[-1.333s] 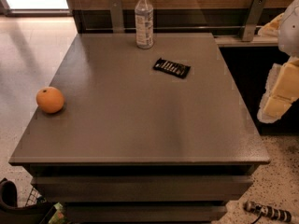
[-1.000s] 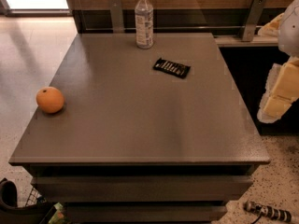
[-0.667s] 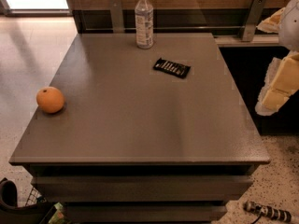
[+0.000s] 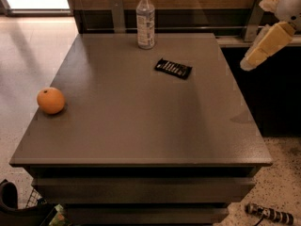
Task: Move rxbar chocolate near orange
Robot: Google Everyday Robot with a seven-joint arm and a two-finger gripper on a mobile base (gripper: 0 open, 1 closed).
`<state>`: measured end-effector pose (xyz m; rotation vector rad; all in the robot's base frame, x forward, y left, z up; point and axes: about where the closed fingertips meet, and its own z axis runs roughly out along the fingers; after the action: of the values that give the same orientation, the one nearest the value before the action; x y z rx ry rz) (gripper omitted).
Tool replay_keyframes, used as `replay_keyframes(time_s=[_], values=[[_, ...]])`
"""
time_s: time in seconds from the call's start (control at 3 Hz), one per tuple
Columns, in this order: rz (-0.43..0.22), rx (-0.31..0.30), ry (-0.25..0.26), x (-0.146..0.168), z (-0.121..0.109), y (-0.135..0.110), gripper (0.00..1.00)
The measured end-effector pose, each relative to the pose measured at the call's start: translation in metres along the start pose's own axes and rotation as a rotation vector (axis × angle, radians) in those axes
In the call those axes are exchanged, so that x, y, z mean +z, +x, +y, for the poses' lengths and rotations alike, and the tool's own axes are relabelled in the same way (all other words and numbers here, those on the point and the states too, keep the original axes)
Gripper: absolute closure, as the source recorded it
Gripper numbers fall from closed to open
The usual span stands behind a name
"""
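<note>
View: camera view, looking down on the tabletop [image 4: 141, 126] from its front side.
End effector: the end effector [image 4: 256, 54] hangs in the air off the right rear corner of the tabletop, over the dark gap beside it. It holds nothing that can be seen; it is wide apart.
Bar: the bar [image 4: 173, 68] lies flat on the rear right part of the tabletop, a little skewed, with nothing touching it. It is well apart from the end effector.
Orange: the orange [image 4: 51, 100] sits close to the left edge, well apart from the bar, with most of the tabletop between them.
Bottle: the bottle [image 4: 145, 20] stands upright at the rear edge, near the bar but not touching it.
Stage: judged as the reach toward the bar, with no grasp made yet.
Risk, grasp: the bar is thin and flat, so a descent that is too shallow would likely close on air. One that is too deep would press into the tabletop or push the bar away.
Risk, bottle: a reach that overshoots to the rear left could clip the bottle and tip it, as it is tall and narrow.
Risk, carry: the wrapper looks slick, and the way to the orange is long. A weak pinch on one end could let the bar swing or slip out.
Risk, orange: it is round and close to the edge, so a nudge from the bar or end effector at placement could roll it off the left side.
Risk, placement: releasing too early would leave the bar too far off to count as near.
</note>
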<state>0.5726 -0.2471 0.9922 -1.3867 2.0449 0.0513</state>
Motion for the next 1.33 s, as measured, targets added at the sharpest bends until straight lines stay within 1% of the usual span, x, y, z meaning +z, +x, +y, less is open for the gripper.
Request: replay_keyframes(time_s=[0.33,0.67,1.0,1.33], values=[[-0.165,0.082,-0.012,0.030,-0.035,-0.010,0.00],[-0.292,0.132,-0.037,0.058,-0.048,-0.020,0.00],[-0.432,0.175,-0.047,0.087,-0.051,-0.030,0.00],[-0.544,0.179,-0.025,0.108,-0.049,-0.043,0.00]])
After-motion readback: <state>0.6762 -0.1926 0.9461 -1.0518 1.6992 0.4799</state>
